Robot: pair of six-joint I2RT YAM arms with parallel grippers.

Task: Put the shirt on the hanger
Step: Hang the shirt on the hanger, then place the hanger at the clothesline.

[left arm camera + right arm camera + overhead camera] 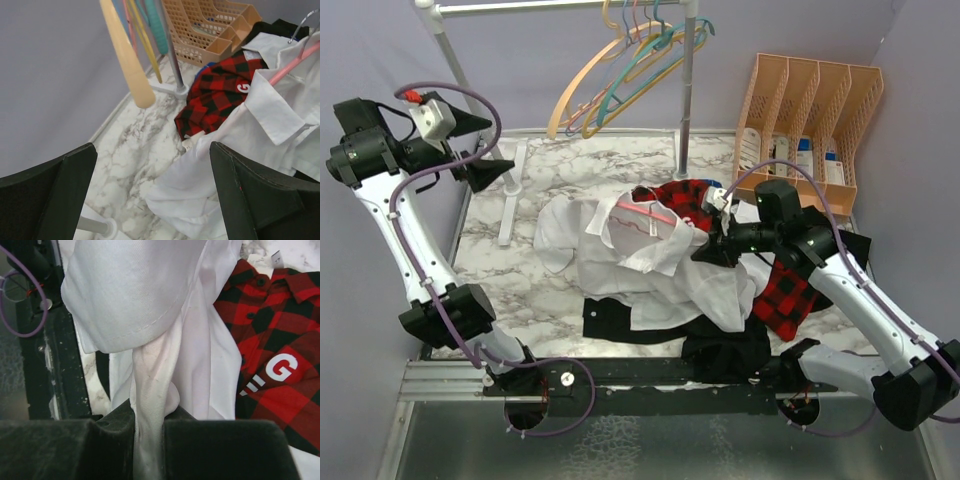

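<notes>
- Firmly pressed together, the right claw [148, 426] pinches a twisted fold of the shirt [135, 290]. The white cloth rises out of the narrow slot between the two dark fingers and widens into a hemmed flap above them.
- Just to the right of that fold in the wrist view lies a red-and-black plaid shirt [280, 340] with white lettering, partly covered by the white fabric.
- Seen from above, this claw sits at the right edge of the shirt's heap, beside the collar. From there the shirt spreads leftward and toward the near edge, over the middle of the desk [560, 170].
- The hanger [645, 214] lies in the collar opening, just left of the right claw, its pink arm crossing the neck. Whether the claw touches it cannot be told.
- A black garment [720, 350] shows at the shirt's near edge, close to the arm bases.
- The left claw [488, 147] is spread wide and holds nothing. It is raised at the far left corner, well apart from the shirt, its camera looking across at the collar and hanger.
- Spare hangers [620, 70] hang from a rail [560, 6] at the back, and a peach file organizer [810, 100] stands at the far right.
</notes>
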